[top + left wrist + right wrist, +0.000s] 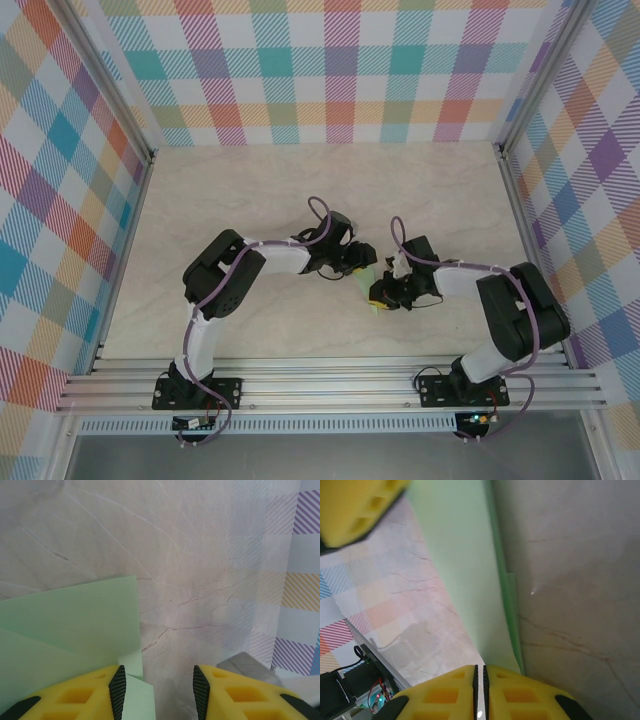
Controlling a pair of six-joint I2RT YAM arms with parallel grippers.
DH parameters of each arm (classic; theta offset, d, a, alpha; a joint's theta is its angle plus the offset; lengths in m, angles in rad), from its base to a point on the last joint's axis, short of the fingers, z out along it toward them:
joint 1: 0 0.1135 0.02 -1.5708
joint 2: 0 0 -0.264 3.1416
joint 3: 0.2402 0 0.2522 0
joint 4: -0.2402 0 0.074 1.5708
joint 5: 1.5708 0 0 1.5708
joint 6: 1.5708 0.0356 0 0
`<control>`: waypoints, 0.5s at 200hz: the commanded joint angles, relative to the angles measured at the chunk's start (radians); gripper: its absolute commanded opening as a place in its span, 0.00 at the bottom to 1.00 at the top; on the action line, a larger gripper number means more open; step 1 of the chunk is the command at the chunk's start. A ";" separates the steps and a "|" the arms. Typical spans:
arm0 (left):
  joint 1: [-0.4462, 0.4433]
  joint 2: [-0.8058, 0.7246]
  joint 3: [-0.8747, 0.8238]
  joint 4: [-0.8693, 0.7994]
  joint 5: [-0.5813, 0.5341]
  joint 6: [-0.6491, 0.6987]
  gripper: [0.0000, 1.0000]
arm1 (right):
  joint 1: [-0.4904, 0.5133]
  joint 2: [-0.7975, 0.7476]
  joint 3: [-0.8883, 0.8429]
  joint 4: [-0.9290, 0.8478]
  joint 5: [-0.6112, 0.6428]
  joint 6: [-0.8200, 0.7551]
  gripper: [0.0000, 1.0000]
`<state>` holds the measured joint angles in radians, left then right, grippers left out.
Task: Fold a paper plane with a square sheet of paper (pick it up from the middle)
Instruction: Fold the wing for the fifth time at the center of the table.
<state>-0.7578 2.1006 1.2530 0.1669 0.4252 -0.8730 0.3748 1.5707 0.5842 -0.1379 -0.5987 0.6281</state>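
Right gripper (480,690), bottom centre of its wrist view, jaws all but closed: the near end of the partly folded square sheet of paper (465,570) is being pressed. Left gripper (156,690) is being held open with nothing gripped, the sheet lying at lower left. A crease is judged to be in progress; next, the flap is to be pressed flat without the sheet being dragged

Marbled table (300,200), plaid walls (340,70), aluminium rail (330,385)
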 commanded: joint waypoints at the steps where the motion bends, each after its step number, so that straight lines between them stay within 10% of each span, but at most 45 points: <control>1: -0.004 0.044 -0.022 -0.106 -0.057 0.027 0.42 | 0.007 0.028 -0.025 0.005 -0.030 -0.003 0.13; 100: 0.009 0.050 -0.011 -0.131 -0.066 0.033 0.41 | 0.007 -0.139 -0.150 -0.124 -0.002 -0.018 0.14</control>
<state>-0.7567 2.1010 1.2591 0.1520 0.4122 -0.8703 0.3733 1.4658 0.4747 -0.1314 -0.6132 0.6273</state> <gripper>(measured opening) 0.414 0.131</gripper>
